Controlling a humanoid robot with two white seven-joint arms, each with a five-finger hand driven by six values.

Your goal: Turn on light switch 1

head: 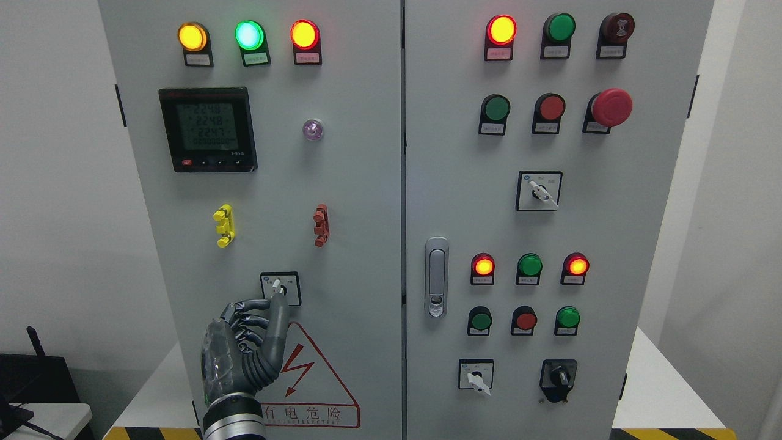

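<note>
One rotary switch (280, 288), set in a square black-framed plate low on the left door (269, 183) of a grey electrical cabinet, has its white lever tilted up and to the left. The robot's left hand (247, 342) rises from the bottom edge of the picture, palm toward the panel, with one finger stretched upward so its tip touches the lever's lower end; the other fingers (244, 318) curl loosely to the left and hold nothing. The wrist stands nearly upright just left of a red-bordered warning triangle (311, 379) with a lightning bolt. Bare grey panel lies on both sides of the switch and above it, up to a yellow clip (224, 225) and a red clip (321, 225). Higher still sit a digital meter (208, 129) and three lit lamps (249, 35). The door seam runs well to the right of the switch, with a silver latch handle (436, 277) just beyond it on the right door (550, 214).
</note>
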